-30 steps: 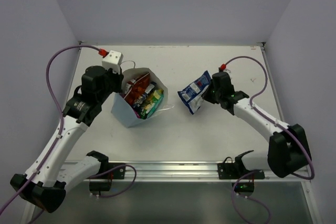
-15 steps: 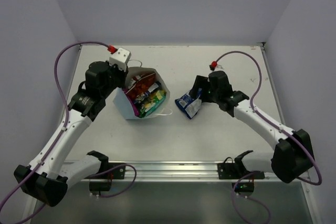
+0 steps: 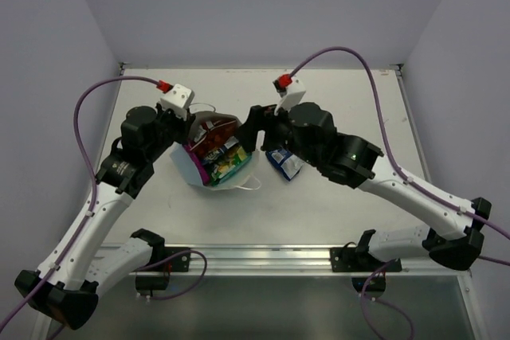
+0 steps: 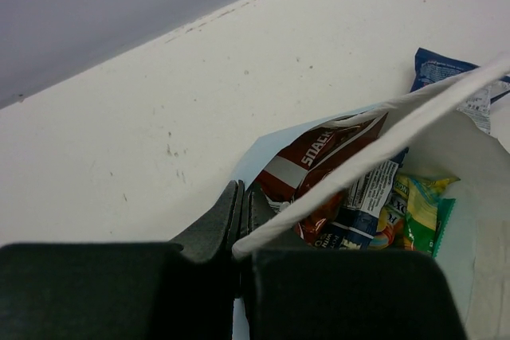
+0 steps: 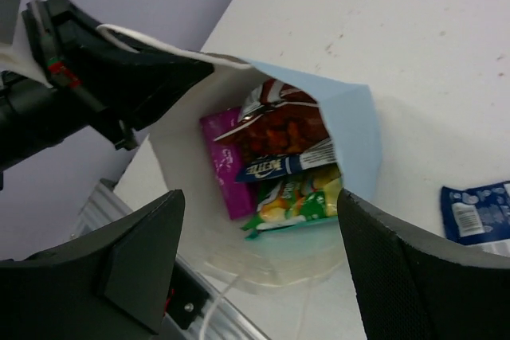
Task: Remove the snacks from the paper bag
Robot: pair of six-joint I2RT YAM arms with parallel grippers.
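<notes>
So I'm clamping the left pincer (image 4: 239, 201) on the bag (image 3: 185, 166) rim to prop it open, while the right pincer (image 5: 261, 197) is hovering wide open over the snacks (image 5: 275, 129).

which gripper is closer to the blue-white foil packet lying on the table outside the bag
Right. The right gripper hangs open over the mouth of the light-blue paper bag, beside the blue-white foil packet; the left gripper pinches the bag's opposite rim.
</notes>
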